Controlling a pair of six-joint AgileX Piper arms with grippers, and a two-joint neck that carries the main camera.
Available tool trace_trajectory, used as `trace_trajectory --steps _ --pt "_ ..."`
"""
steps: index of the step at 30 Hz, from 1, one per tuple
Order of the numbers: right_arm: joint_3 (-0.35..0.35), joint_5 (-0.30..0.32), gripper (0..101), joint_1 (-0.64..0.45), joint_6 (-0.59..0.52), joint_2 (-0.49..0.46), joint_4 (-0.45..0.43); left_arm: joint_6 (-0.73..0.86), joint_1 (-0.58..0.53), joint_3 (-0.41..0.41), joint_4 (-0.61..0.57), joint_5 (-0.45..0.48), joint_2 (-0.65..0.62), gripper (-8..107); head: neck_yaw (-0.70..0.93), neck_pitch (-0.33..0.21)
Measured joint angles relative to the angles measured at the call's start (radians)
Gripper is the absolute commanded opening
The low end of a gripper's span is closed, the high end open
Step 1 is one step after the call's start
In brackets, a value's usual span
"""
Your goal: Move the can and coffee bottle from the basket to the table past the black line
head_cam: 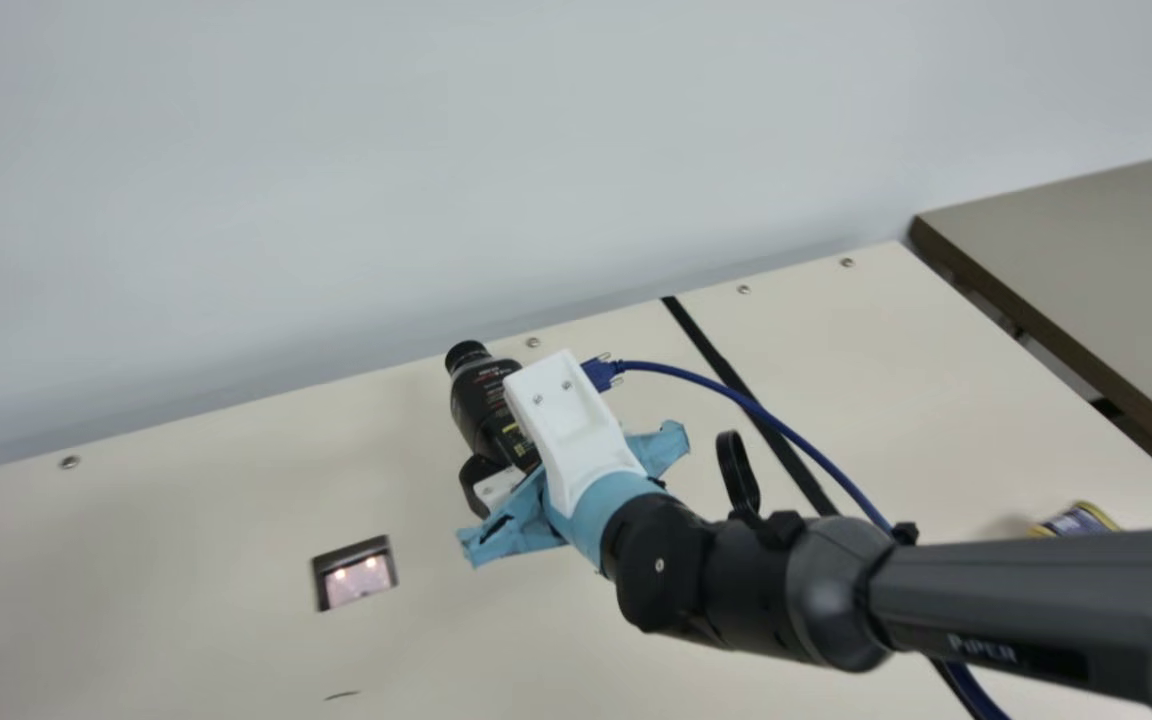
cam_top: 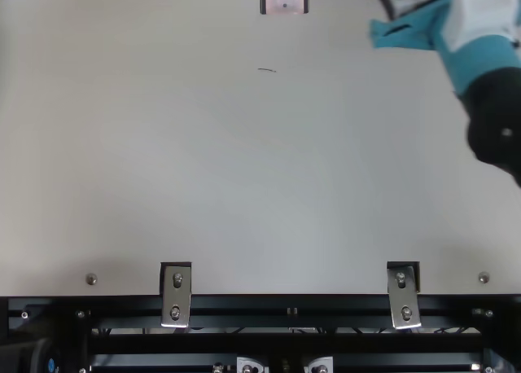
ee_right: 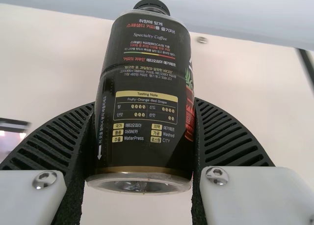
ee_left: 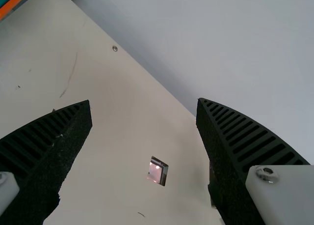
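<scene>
While the left gripper (ee_left: 143, 104) stands wide open and empty, the right arm (head_cam: 1016, 600) lies across the main view, hiding parts of the can (head_cam: 1081, 520) on the table (head_cam: 236, 500) past the black line (head_cam: 706, 345). A blue cable (head_cam: 781, 425) crosses that line beside the arm. Farther off, left of the line, the right gripper (head_cam: 541, 430) grips the coffee bottle (head_cam: 481, 400), its fingers parted to the bottle's width, near the table's back edge and the pale wall (head_cam: 336, 180).
</scene>
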Motion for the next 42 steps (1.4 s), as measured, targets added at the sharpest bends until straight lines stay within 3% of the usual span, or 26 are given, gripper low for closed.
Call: trace_trajectory --steps 10,18,29,42 --pt "0.167 0.017 0 -0.207 0.032 -0.163 -0.061 0.0 0.0 0.0 0.0 0.0 0.0 90 -0.246 0.0" --pt "0.256 0.063 0 -0.403 0.087 -0.264 -0.161 0.0 0.0 0.0 0.0 0.0 0.0 90 -0.394 0.0" --pt "0.296 0.124 0 -0.671 0.188 -0.327 -0.322 0.0 0.0 0.0 0.0 0.0 0.0 90 -0.456 0.0" --pt "0.294 0.085 0 -0.918 0.265 -0.254 -0.502 0.0 0.0 0.0 0.0 0.0 0.0 90 -0.456 0.0"
